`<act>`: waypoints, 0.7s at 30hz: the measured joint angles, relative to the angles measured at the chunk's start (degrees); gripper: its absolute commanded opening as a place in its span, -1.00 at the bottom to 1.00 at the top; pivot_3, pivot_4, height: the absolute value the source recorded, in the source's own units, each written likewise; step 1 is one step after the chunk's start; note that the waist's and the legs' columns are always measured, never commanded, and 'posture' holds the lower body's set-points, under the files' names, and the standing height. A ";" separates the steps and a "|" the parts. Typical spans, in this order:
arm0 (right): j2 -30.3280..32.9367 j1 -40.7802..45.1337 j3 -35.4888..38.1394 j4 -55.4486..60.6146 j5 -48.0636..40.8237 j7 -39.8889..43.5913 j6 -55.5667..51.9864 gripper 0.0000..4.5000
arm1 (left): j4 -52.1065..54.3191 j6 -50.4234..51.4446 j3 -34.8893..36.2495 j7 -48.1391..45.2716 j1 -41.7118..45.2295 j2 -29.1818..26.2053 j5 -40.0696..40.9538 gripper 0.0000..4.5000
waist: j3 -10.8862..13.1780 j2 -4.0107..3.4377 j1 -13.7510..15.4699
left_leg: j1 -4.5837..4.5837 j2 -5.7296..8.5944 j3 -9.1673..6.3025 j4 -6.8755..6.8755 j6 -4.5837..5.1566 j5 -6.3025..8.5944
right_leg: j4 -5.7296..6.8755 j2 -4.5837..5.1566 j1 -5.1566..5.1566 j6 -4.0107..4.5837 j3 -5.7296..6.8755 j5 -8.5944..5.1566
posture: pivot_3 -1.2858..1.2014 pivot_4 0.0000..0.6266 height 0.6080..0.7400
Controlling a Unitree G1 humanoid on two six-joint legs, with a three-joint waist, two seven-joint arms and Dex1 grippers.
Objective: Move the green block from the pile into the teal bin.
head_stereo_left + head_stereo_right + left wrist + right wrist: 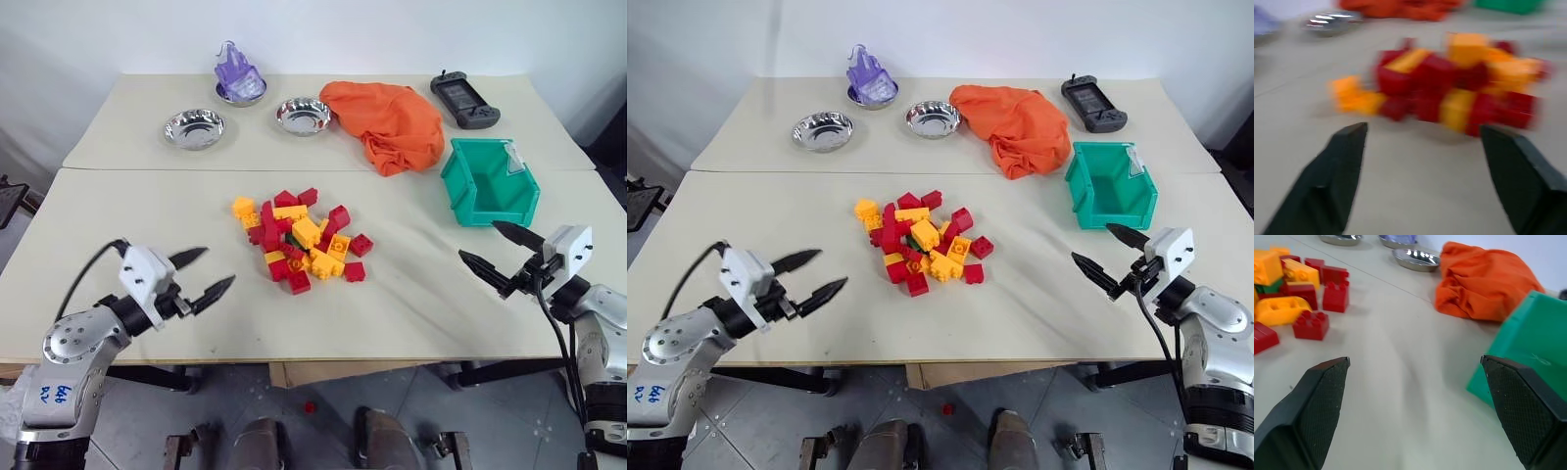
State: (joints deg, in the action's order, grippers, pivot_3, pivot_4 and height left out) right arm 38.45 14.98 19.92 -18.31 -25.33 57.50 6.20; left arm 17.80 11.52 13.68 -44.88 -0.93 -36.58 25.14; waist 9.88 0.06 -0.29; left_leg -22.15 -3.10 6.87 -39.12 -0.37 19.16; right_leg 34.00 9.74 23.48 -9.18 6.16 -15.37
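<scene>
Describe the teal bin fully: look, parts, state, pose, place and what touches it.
The teal bin is an open-top box that looks like smooth teal-green plastic, with a sloped, cut-away front facing the robot. It stands upright on the table, on the right side, just ahead of the open right gripper, which is apart from it. Something small and pale sits at its far right corner. The orange cloth lies close to its left; contact cannot be told.
</scene>
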 measured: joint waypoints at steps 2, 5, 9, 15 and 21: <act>0.21 -0.34 0.80 0.71 -0.03 -0.78 -0.11 1.00 | -0.15 -0.78 -2.44 -3.36 0.48 -0.42 0.23 -0.09 | 0.00 0.00 0.05 | 0.01 0.00 0.00 0.00 0.00 0.00 | 0.00 0.00 -0.01 0.00 0.00 0.00 | 0.03 -0.52 1.00; 0.21 -1.36 0.64 3.97 -0.05 -1.54 -1.19 1.00 | -0.51 -0.75 -7.67 -6.92 2.98 -0.09 0.02 -0.54 | 0.00 0.00 0.34 | 0.00 0.01 -0.03 -0.03 0.00 0.00 | 0.00 0.00 -0.03 -0.01 0.00 0.00 | 0.03 -0.52 1.00; -0.43 -2.52 0.27 8.04 -0.17 -2.76 -3.02 1.00 | -2.84 1.58 -12.33 -8.63 9.76 3.41 1.25 -0.98 | 0.00 0.00 0.40 | 0.00 0.02 -0.04 -0.07 0.00 0.00 | 0.03 0.00 -0.06 -0.01 0.00 0.01 | 0.03 -0.52 1.00; -2.03 -3.94 -1.85 14.94 -0.84 -4.92 -7.12 1.00 | -15.35 1.26 -22.90 -10.81 22.63 10.06 -4.86 -0.98 | 0.00 0.00 0.47 | -0.02 0.04 -0.07 -0.10 0.02 -0.03 | 0.01 -0.03 -0.09 -0.03 0.02 0.02 | 0.03 -0.52 1.00; -3.10 -3.97 -3.61 19.66 -1.40 -6.72 -9.76 1.00 | -34.46 1.53 -22.49 -0.04 38.09 17.37 -11.52 -0.98 | 0.01 0.02 0.81 | -0.03 0.05 -0.08 -0.04 0.03 -0.03 | -0.08 -0.03 -0.07 -0.07 0.02 0.04 | 0.03 -0.52 1.00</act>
State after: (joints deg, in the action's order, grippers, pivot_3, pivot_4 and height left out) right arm 35.35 11.01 16.31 1.35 -26.73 50.77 -3.57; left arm -16.66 13.06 -8.81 -44.92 37.16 -19.22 13.62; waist 9.89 0.07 0.52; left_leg -22.17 -3.04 6.79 -39.16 -0.35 19.14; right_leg 33.92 9.71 23.41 -9.24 6.19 -15.34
